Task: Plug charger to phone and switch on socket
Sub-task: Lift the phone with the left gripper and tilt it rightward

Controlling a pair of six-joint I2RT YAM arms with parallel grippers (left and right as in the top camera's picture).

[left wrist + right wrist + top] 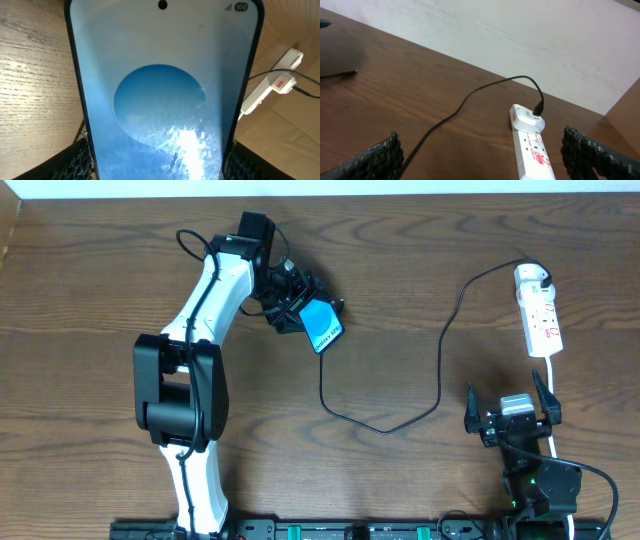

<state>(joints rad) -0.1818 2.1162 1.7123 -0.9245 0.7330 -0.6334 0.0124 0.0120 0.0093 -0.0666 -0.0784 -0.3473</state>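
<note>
Ok, left gripper (pixel 160 167) is clamped on the phone (pixel 322 328), one finger on each long edge; phone is lifted and tilted at upper centre of the overhead frame. Right gripper (pixel 505 392) is spread wide with nothing in it, lower right, just below the strip (pixel 541 318) and beside its white cord (pixel 553 375). Cable (pixel 440 370) leaves the plug (pixel 525 118), which sits in the strip's top end, loops down through mid-frame and runs up to the phone's lower edge, where I lose it; can't tell whether the tip is in the port. My read: mating step. Punch-hole end points back toward the wrist, so the port edge is probably the one away from the palm, out past the fingers. To do it well: hold the phone rigid, keep that edge clear of the fingers, line the tip up on the port axis, push straight, no side load. Cable is limp, so grip it close to the tip or it buckles. Loop has slack, so the plug shouldn't get tugged. After that the right gripper has a short reach to the red marks (pixel 548 330) on the strip face; press straight down, a light strip could skate on the table (pixel 100 280). Phone look: screen lit, pale blue with a darker blue circle, thin dark frame, glare patch low on the glass.
</note>
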